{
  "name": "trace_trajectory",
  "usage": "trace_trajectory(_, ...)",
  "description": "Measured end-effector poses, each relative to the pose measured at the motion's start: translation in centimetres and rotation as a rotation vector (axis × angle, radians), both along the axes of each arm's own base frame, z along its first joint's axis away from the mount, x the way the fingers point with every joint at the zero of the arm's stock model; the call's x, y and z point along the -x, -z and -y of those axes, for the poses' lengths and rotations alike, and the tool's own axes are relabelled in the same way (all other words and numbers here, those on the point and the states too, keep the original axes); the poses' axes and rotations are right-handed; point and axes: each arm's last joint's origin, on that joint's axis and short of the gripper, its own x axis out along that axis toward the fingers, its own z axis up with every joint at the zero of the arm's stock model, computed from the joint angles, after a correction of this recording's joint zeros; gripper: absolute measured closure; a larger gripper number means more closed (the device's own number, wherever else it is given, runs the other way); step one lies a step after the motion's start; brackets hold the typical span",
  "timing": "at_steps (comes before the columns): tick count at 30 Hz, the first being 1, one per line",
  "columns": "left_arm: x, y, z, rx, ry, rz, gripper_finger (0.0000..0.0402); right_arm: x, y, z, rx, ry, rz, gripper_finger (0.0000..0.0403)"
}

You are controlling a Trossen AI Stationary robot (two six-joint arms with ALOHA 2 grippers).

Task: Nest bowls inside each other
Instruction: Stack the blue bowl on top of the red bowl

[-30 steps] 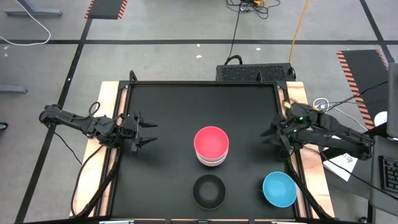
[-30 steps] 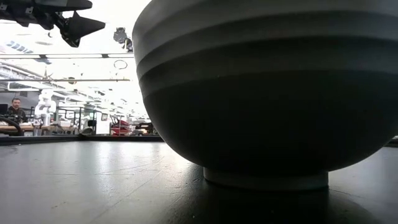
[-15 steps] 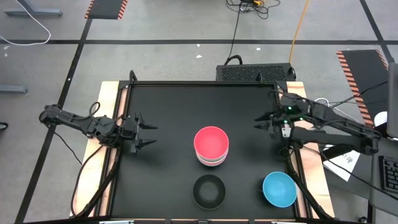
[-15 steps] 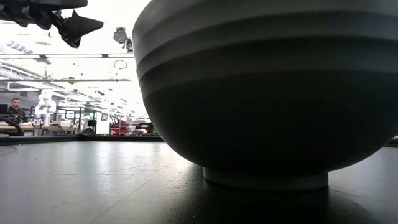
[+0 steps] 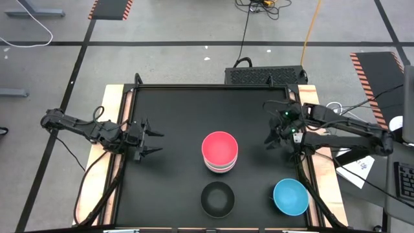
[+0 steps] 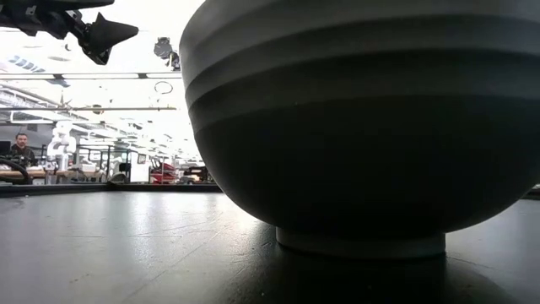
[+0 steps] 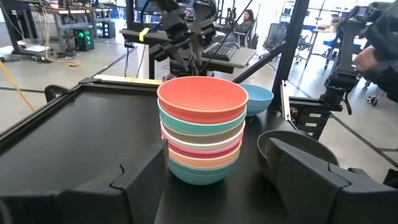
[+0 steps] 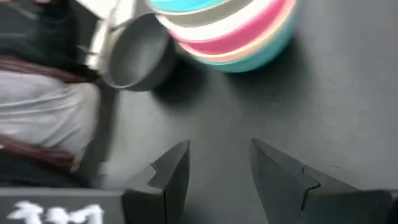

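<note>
Even, diffuse light is cast from above in the high view, and only soft, short shadows are thrown on the matte black table point(image 5: 181, 116). In the low view, a pale sheen is reflected off the table top, the bright room behind is washed out, and the black bowl point(image 6: 363, 127) is rendered as a dim, looming mass. Strong motion blur is seen throughout the right wrist view, while the stacked bowls point(image 7: 203, 127) are shown crisply in the left wrist view.

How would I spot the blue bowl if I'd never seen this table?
Start at the black table and find the tall stack of bowls in its middle. The blue bowl sits alone toward the right arm's side, near the front edge; its lone neighbour, the black bowl, is dark.
</note>
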Motion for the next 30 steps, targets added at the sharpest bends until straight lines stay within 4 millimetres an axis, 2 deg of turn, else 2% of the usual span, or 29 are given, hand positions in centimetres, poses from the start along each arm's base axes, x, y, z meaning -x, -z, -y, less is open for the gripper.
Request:
trace_trajectory(5, 0.0, 0.0, 0.0, 0.0, -0.002, 0.0, 0.0128, -0.2, 0.2, -1.4, -0.133, -0.084, -0.027, 0.0244)
trace_trajectory(13, 0.0, 0.0, 0.0, 0.001, -0.003, 0.0, 0.0128, 0.7, 2.4, -4.4, -0.31, -0.101, -0.362, 0.0243)
trace_trajectory(19, 0.0, 0.0, 0.0, 0.002, -0.01, 0.003, 0.0128, 1.4, 3.4, -5.7, -0.32, -0.039, -0.555, 0.0243)
trace_trajectory(26, 0.0, -0.2, -0.1, 0.017, -0.022, 0.025, 0.0128, 0.5, 2.6, -7.8, -0.383, -0.147, -0.488, 0.0244)
trace_trajectory(30, 0.0, -0.3, -0.1, 0.015, -0.022, 0.029, 0.0128, 1.7, 3.3, -8.9, -0.342, -0.114, -0.68, 0.0256)
